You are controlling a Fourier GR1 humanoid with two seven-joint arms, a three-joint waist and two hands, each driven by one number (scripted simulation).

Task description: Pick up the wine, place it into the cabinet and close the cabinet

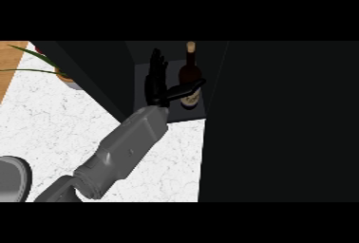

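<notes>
Fingers (157,64) of left hand (155,85): held straight and open; thumb laid against wine bottle (190,71) | wine bottle: stood upright inside dark cabinet (168,116) | white table (56,128): potted plant (60,71) seen far left

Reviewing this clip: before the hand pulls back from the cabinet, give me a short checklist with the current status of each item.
1. Wine bottle inside the cabinet: ok, it stands within the dark opening.
2. Bottle upright: ok, neck points up.
3. Left hand released: ok, fingers are straight, though the thumb reaches across the bottle's front; contact cannot tell.
4. Bottle fully seated on the cabinet floor: cannot tell, the base is in shadow.
5. Cabinet door ready to close: not ok, it is open and the forearm lies in the opening.
6. Right hand: cannot tell, it is out of view.
</notes>
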